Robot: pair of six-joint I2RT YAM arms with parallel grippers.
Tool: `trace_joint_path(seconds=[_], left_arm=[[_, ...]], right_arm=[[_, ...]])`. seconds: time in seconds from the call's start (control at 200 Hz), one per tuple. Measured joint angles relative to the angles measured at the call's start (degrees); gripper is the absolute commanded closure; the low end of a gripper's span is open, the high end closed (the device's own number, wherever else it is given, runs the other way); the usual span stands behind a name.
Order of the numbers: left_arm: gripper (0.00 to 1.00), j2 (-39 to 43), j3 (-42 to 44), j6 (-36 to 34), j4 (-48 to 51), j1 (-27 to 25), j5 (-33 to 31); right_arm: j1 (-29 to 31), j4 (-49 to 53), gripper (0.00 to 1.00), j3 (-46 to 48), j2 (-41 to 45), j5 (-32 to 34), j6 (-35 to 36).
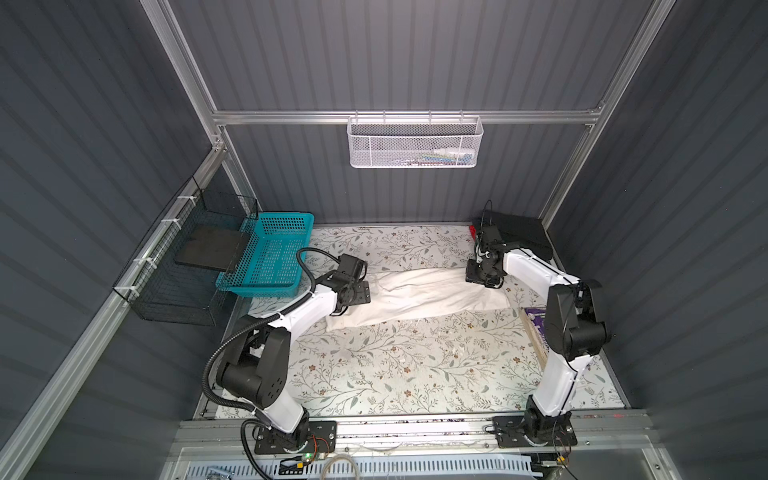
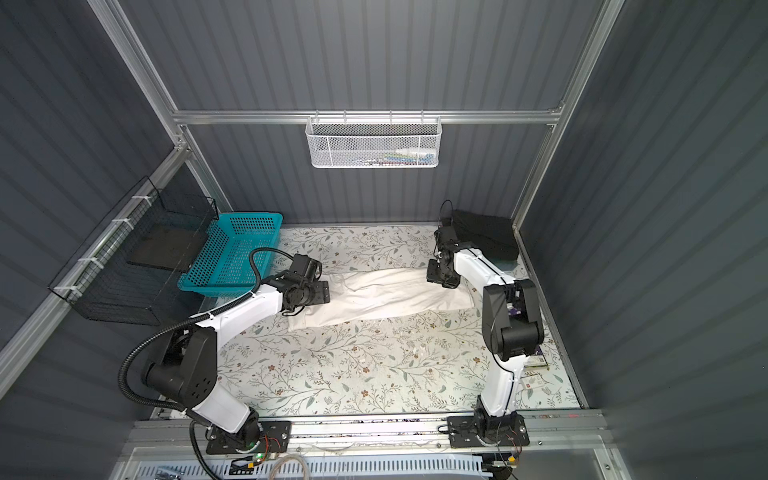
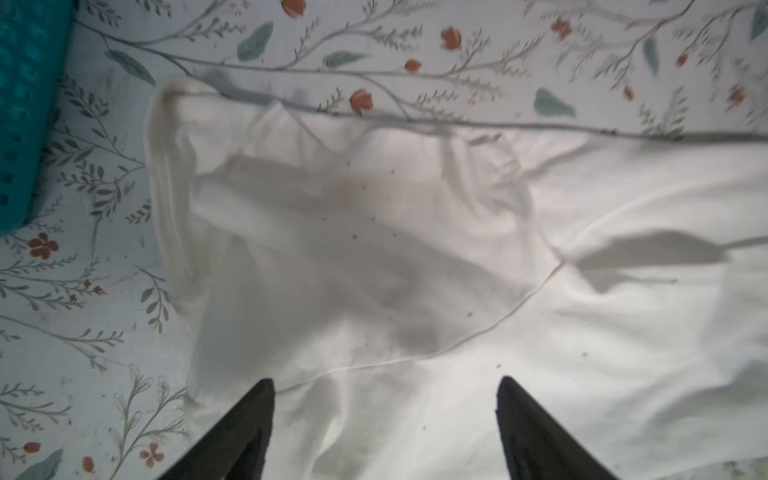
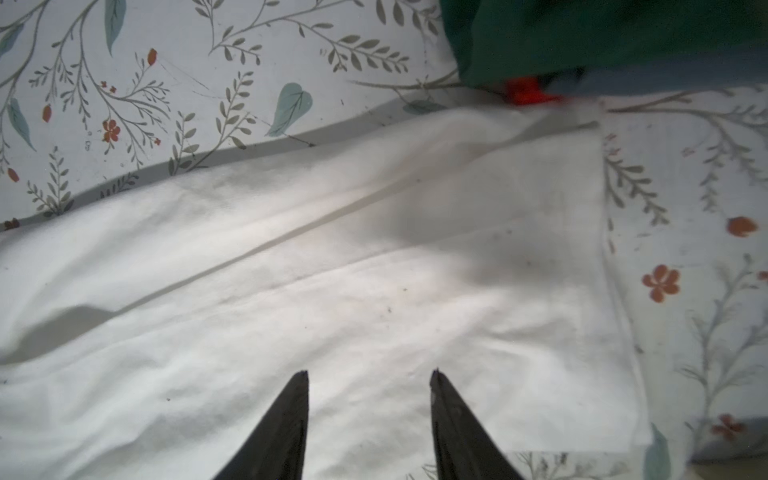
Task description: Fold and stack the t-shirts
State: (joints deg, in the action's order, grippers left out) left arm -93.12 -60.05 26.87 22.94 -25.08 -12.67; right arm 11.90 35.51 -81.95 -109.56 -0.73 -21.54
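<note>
An off-white t-shirt lies folded into a long band across the middle of the floral table cover. My left gripper hovers over its left end, where collar and sleeve seams show. Its jaws are wide open with only cloth below them. My right gripper is over the band's right, squared end. It is open, with nothing between the fingers. Folded shirts are stacked in the back right corner, black on top; dark green and red edges show beside the band.
A teal plastic basket stands at the back left next to a black wire basket fixed on the side wall. A white mesh basket hangs on the back rail. A purple box lies by the right arm. The floral cover stretches toward the front.
</note>
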Motion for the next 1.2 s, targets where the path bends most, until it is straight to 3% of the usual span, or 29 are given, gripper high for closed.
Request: trace_joint_path(seconds=[0.09,0.55,0.865,1.201], left_arm=[[0.28,-2.47,0.59,0.81,-0.02,0.00,0.59],[0.35,-10.78,-3.30,0.76,0.13,1.14,-0.63],[0.36,-21.57,-17.31,-2.40,0.70,5.20,-1.84],[0.36,-36.61,-40.11,-7.21,3.45,6.93,-0.15]], right_arm=[[0.22,-0.76,0.64,0.00,-2.05,-0.17,-0.52],[0.26,-1.31,0.62,0.63,-5.40,-0.39,-1.01],[1.05,-0.46,0.63,0.63,-6.34,-0.39,-0.28],[4.57,0.90,0.66,2.23,-5.75,-0.46,1.42]])
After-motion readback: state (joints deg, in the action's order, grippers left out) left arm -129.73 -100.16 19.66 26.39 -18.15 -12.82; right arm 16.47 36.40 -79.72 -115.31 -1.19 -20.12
